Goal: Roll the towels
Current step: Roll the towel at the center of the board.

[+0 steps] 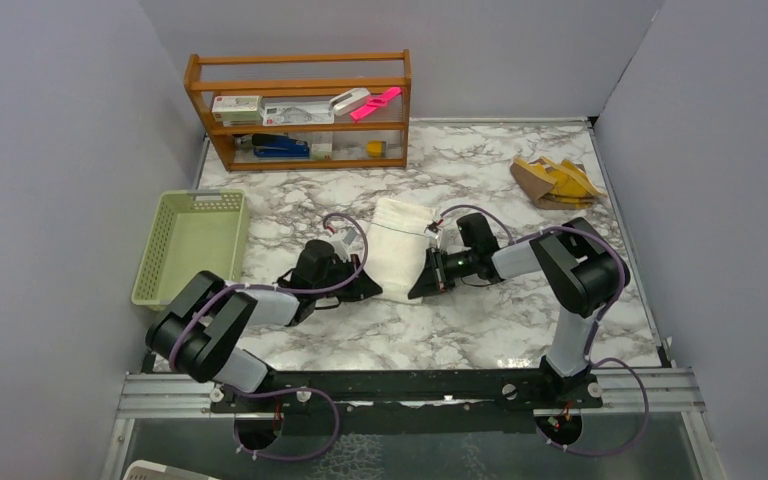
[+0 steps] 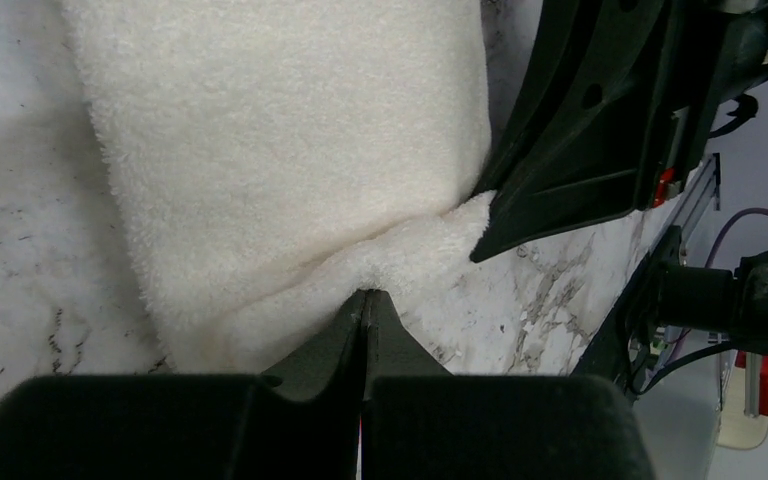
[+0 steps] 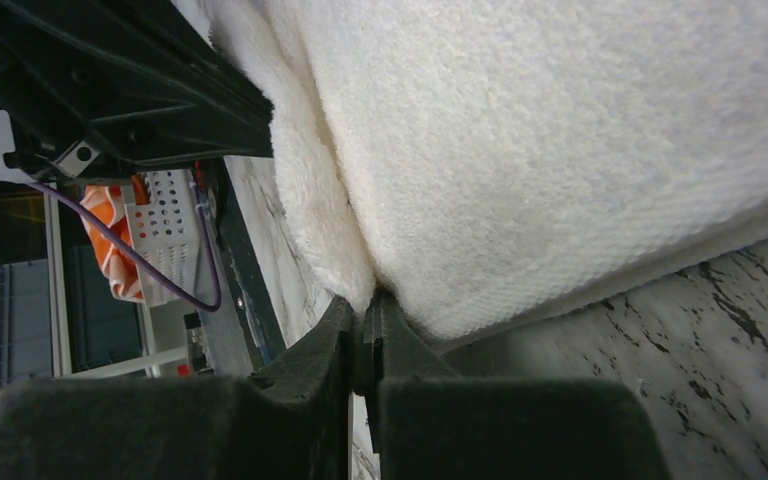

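— Since the roll starts from its near end, where does the plain white terry towel (image 1: 400, 240) lie?
— Middle of the marbled counter (image 1: 500, 320), long axis running away from us. At its near corners, the left claw (image 2: 365, 305) and right claw (image 3: 367, 300) each pinch its edge.

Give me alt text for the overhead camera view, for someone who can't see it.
A white towel lies mid-table with the left gripper and the right gripper each closed on its near edge. A pale green basket sits at left, a wooden shelf at the back, and a yellow-brown towel at the far right.
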Robot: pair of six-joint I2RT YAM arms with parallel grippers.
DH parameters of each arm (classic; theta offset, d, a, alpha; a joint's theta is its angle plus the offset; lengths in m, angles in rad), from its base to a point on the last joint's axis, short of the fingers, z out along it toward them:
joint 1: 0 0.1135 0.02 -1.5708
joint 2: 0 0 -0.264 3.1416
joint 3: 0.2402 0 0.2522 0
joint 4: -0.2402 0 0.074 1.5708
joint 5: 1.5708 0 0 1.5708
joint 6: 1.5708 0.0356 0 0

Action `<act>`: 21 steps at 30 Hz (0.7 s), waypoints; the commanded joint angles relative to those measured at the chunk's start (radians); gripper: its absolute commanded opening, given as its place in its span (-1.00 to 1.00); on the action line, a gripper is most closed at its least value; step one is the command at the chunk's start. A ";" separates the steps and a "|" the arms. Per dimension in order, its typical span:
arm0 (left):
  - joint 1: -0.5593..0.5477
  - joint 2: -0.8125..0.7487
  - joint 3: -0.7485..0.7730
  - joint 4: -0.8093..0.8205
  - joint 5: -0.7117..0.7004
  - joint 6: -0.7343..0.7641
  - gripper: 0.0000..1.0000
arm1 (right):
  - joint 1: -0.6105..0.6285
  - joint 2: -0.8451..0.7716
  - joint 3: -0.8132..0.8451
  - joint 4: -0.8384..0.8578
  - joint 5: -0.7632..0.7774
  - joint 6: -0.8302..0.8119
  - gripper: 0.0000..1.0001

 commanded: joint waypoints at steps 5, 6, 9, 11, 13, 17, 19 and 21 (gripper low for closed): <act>0.015 0.200 0.051 0.128 -0.024 -0.003 -1.00 | 0.008 0.012 -0.021 -0.128 0.065 -0.055 -0.98; 0.022 0.216 0.050 0.127 -0.026 -0.007 -1.00 | 0.008 0.004 -0.021 -0.145 0.079 -0.067 -0.97; 0.038 0.244 0.036 0.127 -0.039 -0.013 -1.00 | 0.009 -0.041 -0.017 -0.206 0.151 -0.112 -0.69; 0.043 0.252 0.027 0.127 -0.047 -0.012 -1.00 | 0.008 -0.092 -0.019 -0.217 0.176 -0.139 -0.48; 0.042 0.257 0.020 0.127 -0.053 -0.012 -1.00 | 0.009 -0.137 -0.011 -0.227 0.198 -0.159 -0.26; 0.042 0.264 0.012 0.127 -0.049 -0.015 -1.00 | 0.009 -0.247 0.020 -0.259 0.320 -0.204 -0.12; 0.042 0.263 0.006 0.128 -0.049 -0.014 -1.00 | 0.009 -0.338 0.007 -0.246 0.455 -0.225 -0.12; 0.042 0.259 0.001 0.127 -0.052 -0.012 -1.00 | 0.010 -0.465 -0.045 -0.173 0.556 -0.253 -0.11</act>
